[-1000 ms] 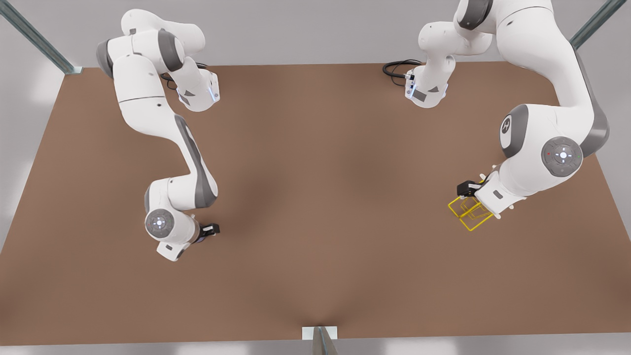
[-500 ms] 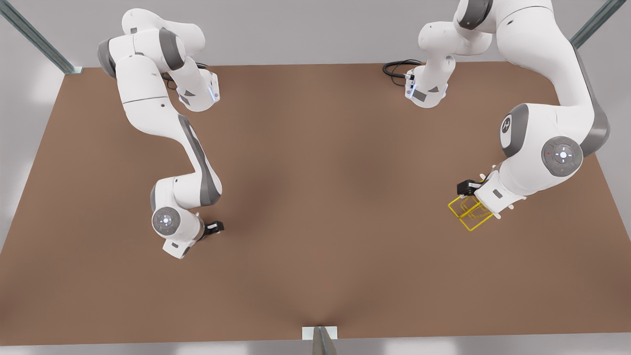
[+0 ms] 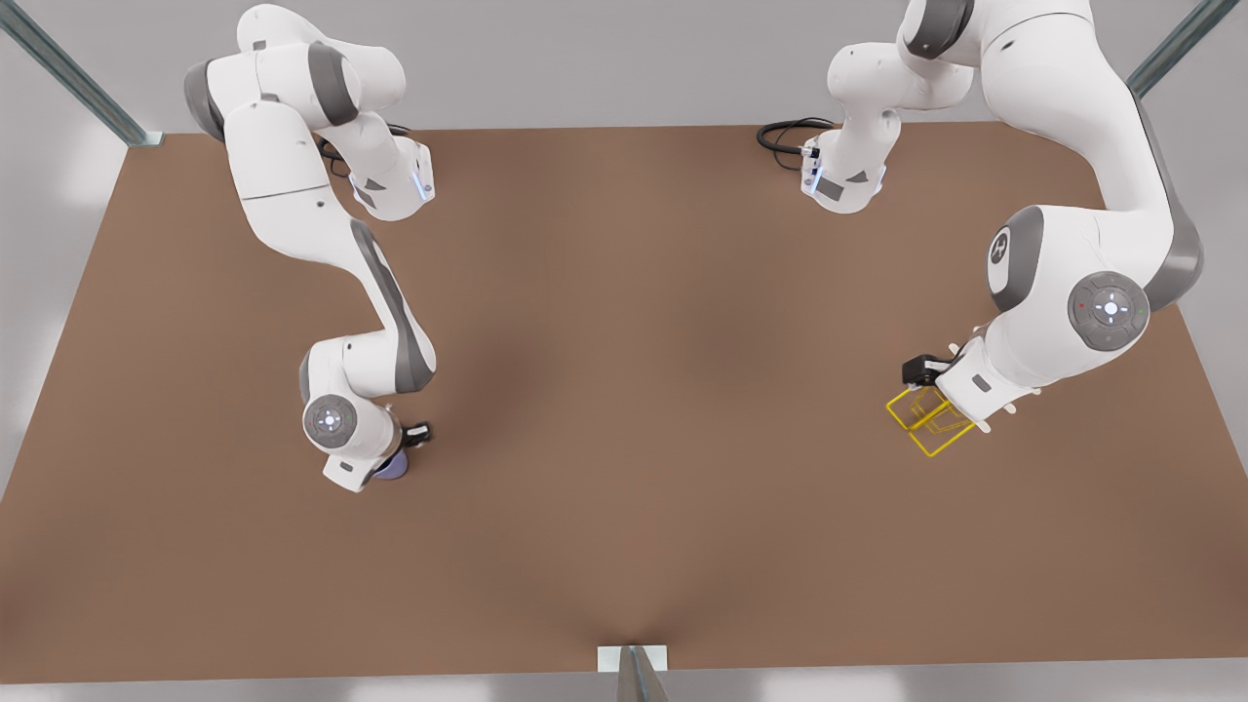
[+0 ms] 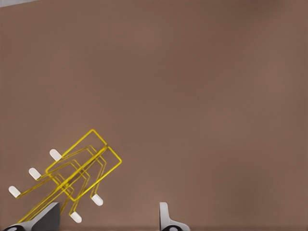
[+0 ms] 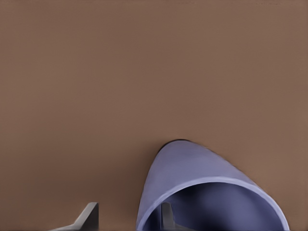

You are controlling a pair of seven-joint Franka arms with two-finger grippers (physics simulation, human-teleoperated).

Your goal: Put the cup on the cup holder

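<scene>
The lavender-blue cup (image 5: 192, 178) stands upright on the brown table, its dark mouth facing the right wrist camera. My right gripper (image 5: 127, 214) is open and straddles the cup's wall, with one finger (image 5: 166, 215) inside the rim and the other outside. In the front view the cup (image 3: 393, 471) peeks out under that arm's wrist at the front view's left. The yellow wire cup holder (image 4: 72, 169) with white-tipped prongs stands on the table at the front view's right (image 3: 918, 419). My left gripper (image 4: 108, 214) hangs open just above and beside it, and one finger (image 4: 45, 216) is close to the wires.
The brown table (image 3: 634, 409) stretches wide and bare between the two arms. Both arm bases stand at the far edge, with a black cable (image 3: 780, 135) by one of them. A metal post (image 3: 634, 673) stands at the near edge's middle.
The arm at the front view's left has shifted its wrist slightly toward the table's far side, and the cup now shows beneath it. The arm over the cup holder has barely moved.
</scene>
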